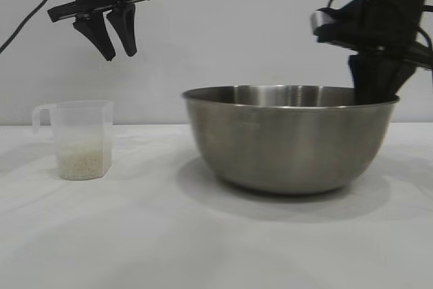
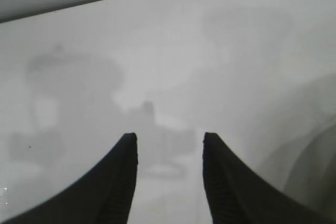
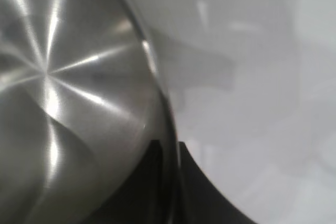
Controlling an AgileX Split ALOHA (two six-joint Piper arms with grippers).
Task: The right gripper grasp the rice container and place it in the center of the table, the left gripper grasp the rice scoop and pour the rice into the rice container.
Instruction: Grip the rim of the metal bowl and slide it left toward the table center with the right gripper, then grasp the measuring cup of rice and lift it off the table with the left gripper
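Exterior view: the rice container (image 1: 289,137), a big shiny steel bowl, sits on the white table (image 1: 203,241). All places here are told from this bowl.

The right gripper (image 1: 374,79) reaches down onto the bowl's rim on its right side. In the right wrist view, one black finger sits inside the bowl and one outside, with the thin rim (image 3: 167,145) squeezed tight between them. So the right gripper (image 3: 169,182) is clenched on the bowl's edge. The bowl looks like it rests flat on the table and is not lifted yet.

The rice scoop (image 1: 80,139), a small clear cup with a loop handle, stands upright well to the left of the bowl. A little pile of rice (image 1: 84,160) lies in its bottom.

The left gripper (image 1: 117,44) hangs high up, to the left of the bowl and above the scoop. Its two fingers stand apart and hold nothing. The left wrist view shows only bare table between them.

I think this is the first step: the bowl has just been grabbed. Next, the right arm needs to move the bowl to the middle of the table. It should go slowly and keep the bowl level, because a pinch on a thin, smooth rim could slip. It should stop before it bumps the scoop.
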